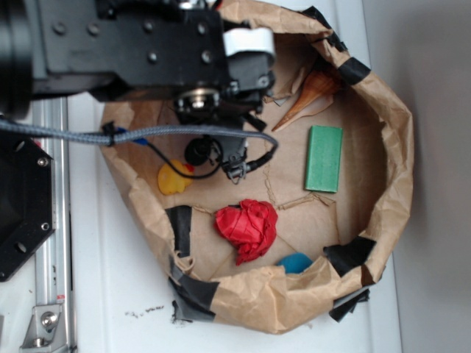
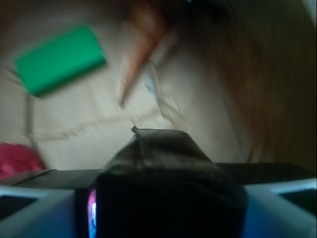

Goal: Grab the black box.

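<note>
While the end effector (image 2: 163, 208) grips the black box (image 2: 163, 168) | box tapers away from camera toward the green block (image 2: 59, 59)

Inside the brown paper rim (image 1: 383, 118), the green rectangular block (image 1: 324, 158) lies right, the orange cone (image 1: 313, 92) far of it. The crumpled red cloth (image 1: 247, 226) sits near-centre, the yellow duck (image 1: 174, 178) left, the blue disc (image 1: 296, 262) nearest.

Black box (image 2: 168, 198): black, slightly glossy.
Block (image 1: 324, 158): green, plain.
Crumpled piece (image 1: 247, 226): red.
Duck (image 1: 174, 177): yellow.
Cone (image 1: 309, 95): orange-brown.
Paper rim (image 1: 390, 147): brown, black tape patches.
Table (image 1: 118, 272): white.
</note>
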Controlling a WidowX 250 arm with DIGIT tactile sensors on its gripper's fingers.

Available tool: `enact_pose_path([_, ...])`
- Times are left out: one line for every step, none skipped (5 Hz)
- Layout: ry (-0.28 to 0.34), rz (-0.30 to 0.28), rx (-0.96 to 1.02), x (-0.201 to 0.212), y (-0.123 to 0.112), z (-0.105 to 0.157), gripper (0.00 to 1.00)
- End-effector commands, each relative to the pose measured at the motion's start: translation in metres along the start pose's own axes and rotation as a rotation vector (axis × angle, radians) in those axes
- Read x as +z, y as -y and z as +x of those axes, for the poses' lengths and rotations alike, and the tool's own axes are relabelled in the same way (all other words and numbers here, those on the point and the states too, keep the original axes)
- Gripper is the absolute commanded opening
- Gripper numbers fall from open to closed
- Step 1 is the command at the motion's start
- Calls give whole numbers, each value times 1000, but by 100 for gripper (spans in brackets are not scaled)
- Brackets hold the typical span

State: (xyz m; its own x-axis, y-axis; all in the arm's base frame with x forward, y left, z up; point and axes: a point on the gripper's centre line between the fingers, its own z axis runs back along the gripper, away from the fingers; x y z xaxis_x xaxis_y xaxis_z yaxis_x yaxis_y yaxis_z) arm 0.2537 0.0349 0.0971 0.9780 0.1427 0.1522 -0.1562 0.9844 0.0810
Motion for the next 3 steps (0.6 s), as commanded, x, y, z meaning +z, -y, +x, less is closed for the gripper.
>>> enact_pose_path([-28, 24, -285, 32, 45, 29, 0])
enact_pose_path([-33, 19, -327, 35, 55, 28, 0])
enact_pose_path([-44, 37, -293, 36, 52, 28, 0])
